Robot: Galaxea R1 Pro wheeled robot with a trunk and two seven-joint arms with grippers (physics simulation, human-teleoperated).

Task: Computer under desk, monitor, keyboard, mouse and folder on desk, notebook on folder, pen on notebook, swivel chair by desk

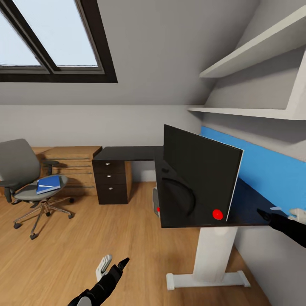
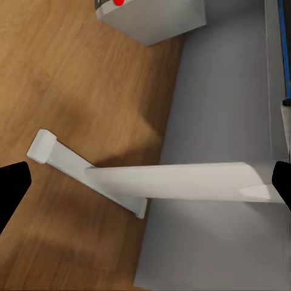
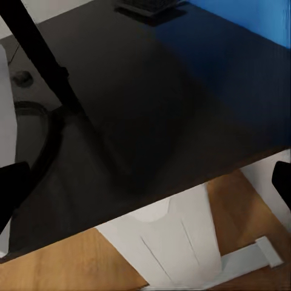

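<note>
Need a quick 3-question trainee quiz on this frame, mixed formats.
1. True or false: the bright blue flat folder lies on the black-topped desk.
2. Multiple choice: the large flat black monitor stands A) on the wood floor B) on the desk C) on the white wall shelf.
3. Fill in: the small white-grey tower computer sits ___ the desk.

Key: 1 false, it lies on the grey swivel chair's seat; 2 B; 3 under.

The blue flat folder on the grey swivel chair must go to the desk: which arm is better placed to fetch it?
Probably the left. The blue flat folder lies on the grey swivel chair at the robot's left, the side of the left gripper; the right gripper is over the black desk.
</note>
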